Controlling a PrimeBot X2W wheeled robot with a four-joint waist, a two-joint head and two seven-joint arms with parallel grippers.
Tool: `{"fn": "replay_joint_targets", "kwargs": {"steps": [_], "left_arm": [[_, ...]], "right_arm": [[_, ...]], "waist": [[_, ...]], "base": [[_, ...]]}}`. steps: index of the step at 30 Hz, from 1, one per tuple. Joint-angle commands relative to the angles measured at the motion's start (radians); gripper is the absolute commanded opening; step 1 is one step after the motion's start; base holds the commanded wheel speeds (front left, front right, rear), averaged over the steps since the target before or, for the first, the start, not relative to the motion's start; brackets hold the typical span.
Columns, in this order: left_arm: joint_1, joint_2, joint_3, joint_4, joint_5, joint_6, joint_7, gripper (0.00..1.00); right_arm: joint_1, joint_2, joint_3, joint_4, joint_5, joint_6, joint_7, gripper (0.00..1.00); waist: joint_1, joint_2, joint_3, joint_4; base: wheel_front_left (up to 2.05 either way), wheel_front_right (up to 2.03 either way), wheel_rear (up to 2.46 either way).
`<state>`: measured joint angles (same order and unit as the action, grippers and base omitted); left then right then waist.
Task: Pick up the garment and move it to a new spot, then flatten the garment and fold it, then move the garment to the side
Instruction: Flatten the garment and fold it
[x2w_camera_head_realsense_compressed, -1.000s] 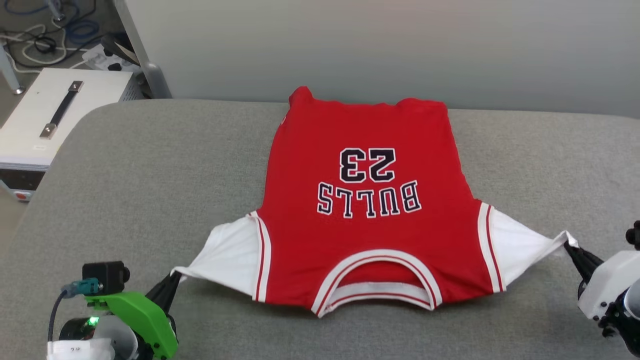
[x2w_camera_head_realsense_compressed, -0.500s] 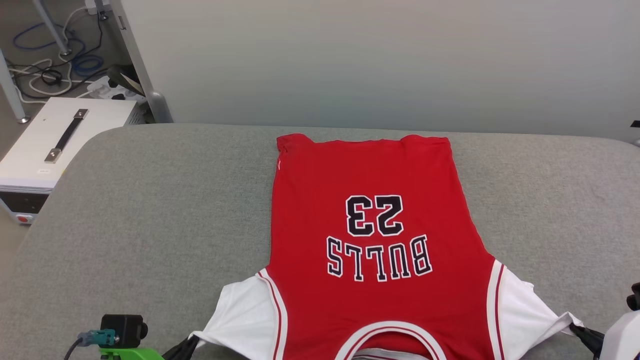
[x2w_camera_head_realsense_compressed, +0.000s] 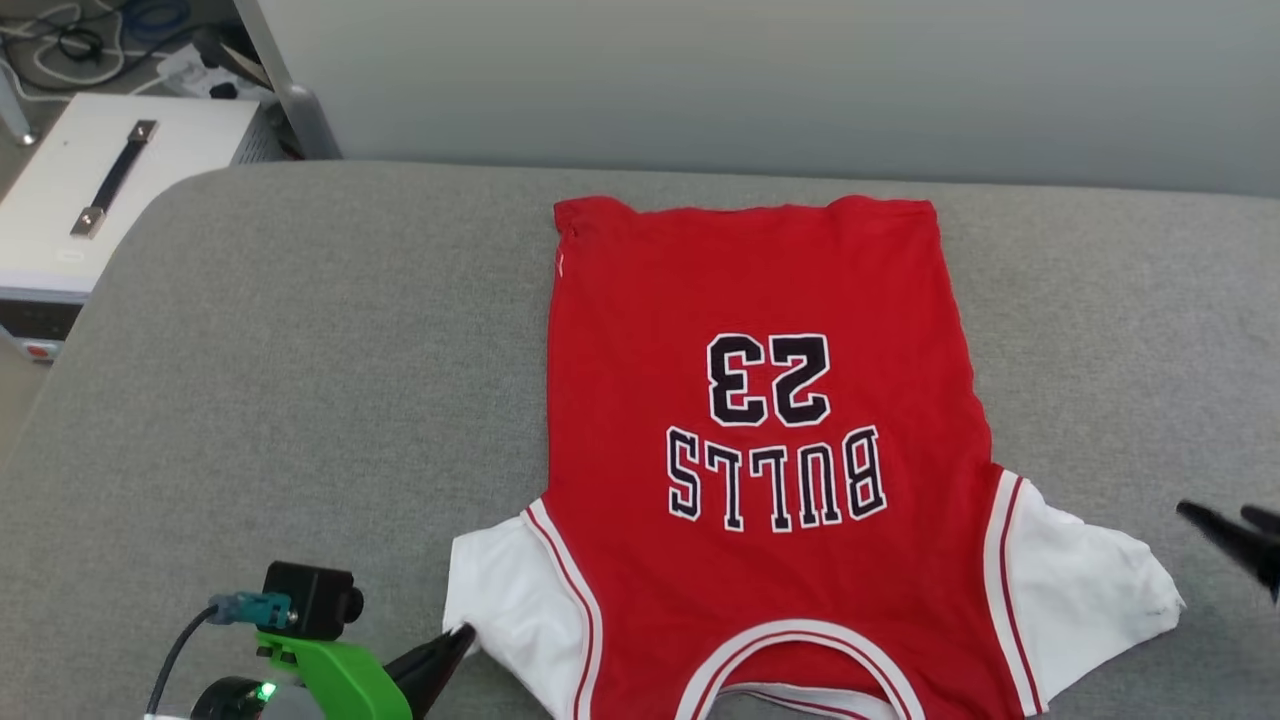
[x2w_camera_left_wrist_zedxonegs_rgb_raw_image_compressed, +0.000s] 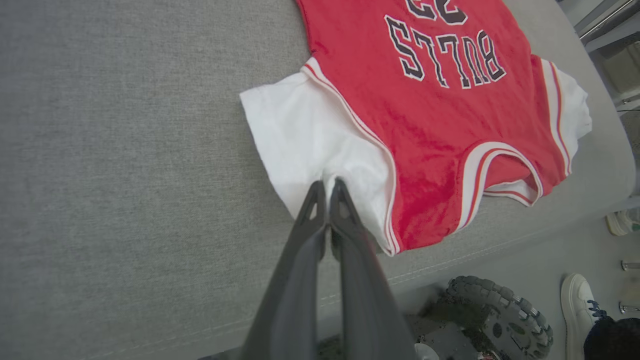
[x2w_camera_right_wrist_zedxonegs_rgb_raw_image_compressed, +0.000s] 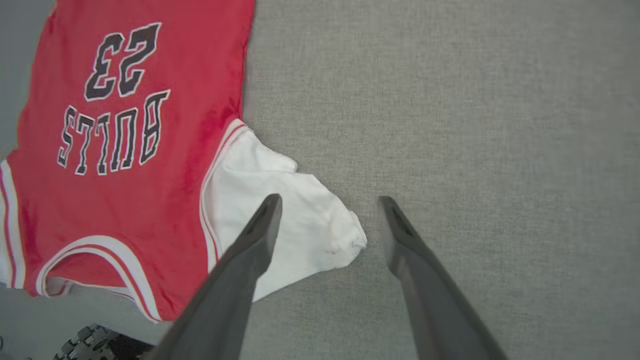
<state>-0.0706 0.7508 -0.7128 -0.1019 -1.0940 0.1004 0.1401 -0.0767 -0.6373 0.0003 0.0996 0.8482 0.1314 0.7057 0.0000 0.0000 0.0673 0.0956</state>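
The garment (x2w_camera_head_realsense_compressed: 750, 280), a red jersey with white sleeves and upside-down black lettering, lies spread on the grey padded table (x2w_camera_head_realsense_compressed: 300, 350), collar toward me. My left gripper (x2w_camera_head_realsense_compressed: 458, 636) is shut, pinching the edge of the garment's left white sleeve (x2w_camera_left_wrist_zedxonegs_rgb_raw_image_compressed: 300, 135); its fingertips (x2w_camera_left_wrist_zedxonegs_rgb_raw_image_compressed: 327, 186) meet at a small pucker in the cloth. My right gripper (x2w_camera_head_realsense_compressed: 1218, 515) is open, just right of the other sleeve (x2w_camera_head_realsense_compressed: 1090, 580). In the right wrist view the right gripper (x2w_camera_right_wrist_zedxonegs_rgb_raw_image_compressed: 328, 200) holds nothing and the sleeve tip (x2w_camera_right_wrist_zedxonegs_rgb_raw_image_compressed: 320, 230) lies slack on the table between its spread fingers.
A white box with a black handle (x2w_camera_head_realsense_compressed: 90, 190) stands off the table's far left corner, with cables on the floor beside it. A pale wall panel (x2w_camera_head_realsense_compressed: 760, 80) runs behind the table. Below the table's near edge are a knobbly wheel (x2w_camera_left_wrist_zedxonegs_rgb_raw_image_compressed: 500, 310) and a person's shoe (x2w_camera_left_wrist_zedxonegs_rgb_raw_image_compressed: 575, 305).
The head camera has tilted. My right gripper has opened and let go of the sleeve, which now lies slack. The left sleeve is less stretched, still pinched.
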Motion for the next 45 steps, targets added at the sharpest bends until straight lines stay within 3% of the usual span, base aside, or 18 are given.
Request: {"fn": "replay_joint_targets", "kwargs": {"steps": [1, 8, 16, 29, 37, 45], "left_arm": [[-0.024, 0.011, 0.001, -0.031, 0.0, 0.014, 0.016, 0.0], [-0.056, 0.011, 0.038, -0.189, -0.03, 0.064, 0.042, 0.0], [-0.117, -0.029, 0.023, -0.263, 0.019, 0.063, 0.033, 0.0], [-0.192, -0.117, -0.028, -0.259, 0.079, 0.034, 0.017, 0.0], [-0.216, -0.147, -0.042, -0.247, 0.091, 0.017, 0.007, 0.0], [-0.23, -0.165, -0.044, -0.222, 0.09, 0.006, -0.002, 0.0]], "right_arm": [[-0.058, 0.004, -0.025, -0.038, -0.003, -0.001, 0.042, 1.0], [-0.362, 0.093, -0.096, -0.125, -0.069, -0.001, 0.364, 1.0], [-0.713, 0.161, -0.094, 0.0, -0.269, -0.001, 0.574, 1.0], [-1.04, 0.12, -0.062, 0.253, -0.46, -0.001, 0.533, 1.0], [-1.116, 0.111, -0.043, 0.36, -0.503, -0.001, 0.493, 1.0], [-1.089, 0.106, 0.004, 0.396, -0.5, -0.001, 0.51, 1.0]], "waist": [[0.0, 0.0, 0.1, 0.041], [0.0, 0.0, 0.267, 0.116], [0.0, 0.0, 0.414, 0.212], [0.0, 0.0, 0.558, 0.325], [0.0, 0.0, 0.594, 0.352], [0.0, 0.0, 0.602, 0.364]], "base": [[0.0, 0.0, 0.0], [0.0, 0.0, 0.0], [0.0, 0.0, 0.0], [0.0, 0.0, 0.0], [0.0, 0.0, 0.0], [0.0, 0.0, 0.0]]}}
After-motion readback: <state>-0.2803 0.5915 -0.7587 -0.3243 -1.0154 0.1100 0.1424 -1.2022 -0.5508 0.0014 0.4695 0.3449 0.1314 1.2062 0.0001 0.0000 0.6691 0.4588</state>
